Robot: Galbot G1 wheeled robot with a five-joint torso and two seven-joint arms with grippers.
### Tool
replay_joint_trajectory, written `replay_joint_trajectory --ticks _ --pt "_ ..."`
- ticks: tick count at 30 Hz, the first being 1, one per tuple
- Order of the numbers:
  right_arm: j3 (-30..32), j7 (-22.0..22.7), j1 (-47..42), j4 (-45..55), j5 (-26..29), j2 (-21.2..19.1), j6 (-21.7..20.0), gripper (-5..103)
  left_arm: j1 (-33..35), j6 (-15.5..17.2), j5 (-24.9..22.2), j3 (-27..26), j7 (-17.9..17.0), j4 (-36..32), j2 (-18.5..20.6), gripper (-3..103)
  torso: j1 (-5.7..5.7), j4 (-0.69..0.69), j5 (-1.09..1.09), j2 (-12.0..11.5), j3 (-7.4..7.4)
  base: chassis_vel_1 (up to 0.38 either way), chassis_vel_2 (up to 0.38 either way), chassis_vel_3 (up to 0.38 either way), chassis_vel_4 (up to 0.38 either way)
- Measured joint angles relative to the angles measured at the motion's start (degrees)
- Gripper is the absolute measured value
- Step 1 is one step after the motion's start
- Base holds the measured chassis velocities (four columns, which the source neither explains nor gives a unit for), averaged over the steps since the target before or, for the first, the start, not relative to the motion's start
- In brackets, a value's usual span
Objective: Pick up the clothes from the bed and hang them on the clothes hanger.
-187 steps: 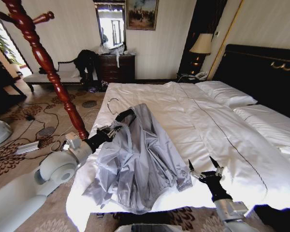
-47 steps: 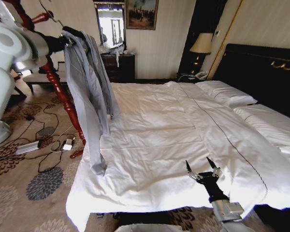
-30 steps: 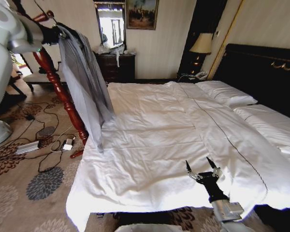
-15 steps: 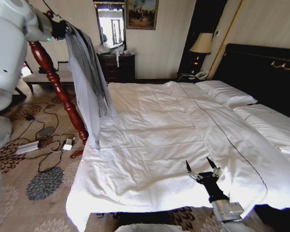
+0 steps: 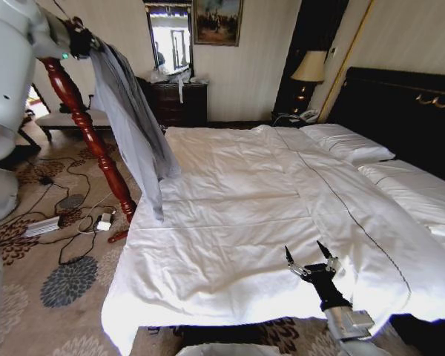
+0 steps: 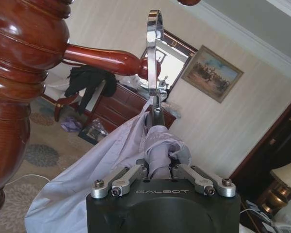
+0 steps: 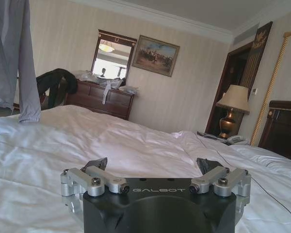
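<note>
The clothes, a light grey jacket, hang in the air beside the bed's left edge, off the sheets. My left gripper is raised at the top left, shut on the bunched collar around the neck of a chrome hook. That hook stands right at the tip of a peg of the clothes hanger, a red-brown turned wooden stand. Whether it rests on the peg I cannot tell. My right gripper hovers open low over the bed's near edge, its fingers empty.
Cables and a power strip lie on the patterned carpet by the stand's foot. A dark dresser and a bench with a black garment stand at the far wall. White pillows lie against the dark headboard.
The left arm has lifted the jacket off the bed and carried it up to the stand's top, and the jacket now hangs beside the bed. The right gripper has stayed still.
</note>
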Motion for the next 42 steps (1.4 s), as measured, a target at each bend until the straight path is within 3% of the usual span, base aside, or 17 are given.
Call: replay_joint_trajectory --ticks 7,10,22,42 --pt "0.00 0.00 0.00 0.00 0.00 0.00 0.00 100 -0.35 -0.68 4.72 -0.71 2.02 4.16 -1.11 17 0.00 0.05 -0.03 0.00 0.00 0.000 0.000 0.000 0.000" --pt "0.00 0.00 0.00 0.00 0.00 0.00 0.00 100 -0.76 -1.23 7.67 -1.59 3.82 6.73 -2.32 17 0.00 0.00 0.00 0.00 0.00 0.000 0.000 0.000 0.000" --pt "0.00 0.00 0.00 0.00 0.00 0.00 0.00 100 -1.68 -1.84 15.64 -5.91 8.94 13.32 -5.00 17 0.00 0.01 0.00 0.00 0.00 0.000 0.000 0.000 0.000" --pt "0.00 0.00 0.00 0.00 0.00 0.00 0.00 100 -1.61 -2.58 24.50 -13.14 11.71 19.90 -7.32 17 0.00 0.02 0.00 0.00 0.00 0.000 0.000 0.000 0.000"
